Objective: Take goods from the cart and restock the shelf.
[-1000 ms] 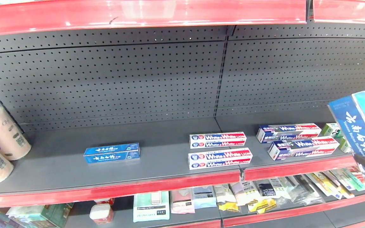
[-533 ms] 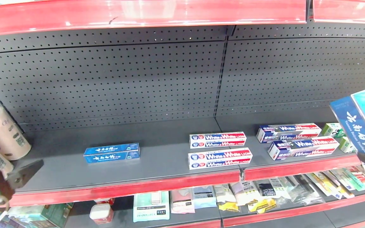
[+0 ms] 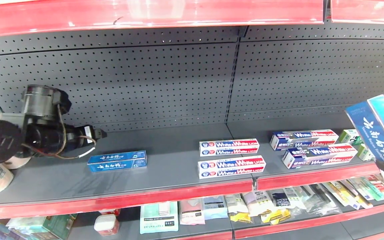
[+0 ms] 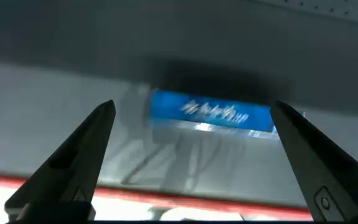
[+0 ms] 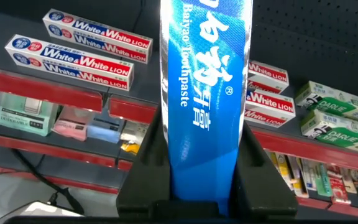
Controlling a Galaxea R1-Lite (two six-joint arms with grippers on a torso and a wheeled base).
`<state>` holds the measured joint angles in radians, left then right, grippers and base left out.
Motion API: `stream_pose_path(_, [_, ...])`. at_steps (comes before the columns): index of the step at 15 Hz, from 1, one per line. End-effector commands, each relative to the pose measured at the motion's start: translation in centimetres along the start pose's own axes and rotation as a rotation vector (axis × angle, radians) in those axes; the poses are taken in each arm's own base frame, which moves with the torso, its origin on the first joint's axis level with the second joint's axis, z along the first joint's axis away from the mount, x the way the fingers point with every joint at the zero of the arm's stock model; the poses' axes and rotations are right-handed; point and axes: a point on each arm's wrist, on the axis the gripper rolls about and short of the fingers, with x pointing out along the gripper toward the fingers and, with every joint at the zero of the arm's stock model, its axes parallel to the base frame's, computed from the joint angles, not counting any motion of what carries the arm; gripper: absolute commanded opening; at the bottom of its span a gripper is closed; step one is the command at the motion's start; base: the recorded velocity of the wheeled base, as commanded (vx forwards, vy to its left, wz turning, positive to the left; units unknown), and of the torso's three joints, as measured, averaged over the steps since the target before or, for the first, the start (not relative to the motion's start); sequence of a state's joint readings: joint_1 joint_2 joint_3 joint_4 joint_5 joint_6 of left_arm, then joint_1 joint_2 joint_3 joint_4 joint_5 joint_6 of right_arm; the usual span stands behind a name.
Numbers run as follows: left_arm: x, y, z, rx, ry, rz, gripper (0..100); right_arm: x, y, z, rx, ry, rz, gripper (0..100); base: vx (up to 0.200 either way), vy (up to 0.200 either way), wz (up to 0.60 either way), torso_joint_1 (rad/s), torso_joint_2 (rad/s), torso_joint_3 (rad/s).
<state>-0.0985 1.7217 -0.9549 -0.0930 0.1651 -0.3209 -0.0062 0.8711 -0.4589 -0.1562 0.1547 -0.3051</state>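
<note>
Toothpaste box (image 5: 205, 74), blue, stands clamped by its lower end in the right hand (image 5: 207, 165), held off the right end of the shelf (image 3: 62, 180), likely awaiting a slot. Left hand (image 4: 194, 162) hovers open over 1 matching box (image 3: 117, 160) lying at the shelf's left, probably to shift it.

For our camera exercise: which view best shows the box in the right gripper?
Right wrist view: the box sits central between the jaws. Head view shows the box tilted at the right edge, partly cut off.
</note>
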Motion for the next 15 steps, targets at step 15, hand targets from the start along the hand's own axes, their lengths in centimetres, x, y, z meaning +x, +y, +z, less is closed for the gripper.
stream_pose_path(15, [7.2, -4.3, -1.4, 0.179, 0.216, 0.026, 100, -0.3, 0.2, -0.3, 0.002, -0.003, -0.001, 0, 0.0, 0.0, 0.0, 0.0, 0.0, 0.0])
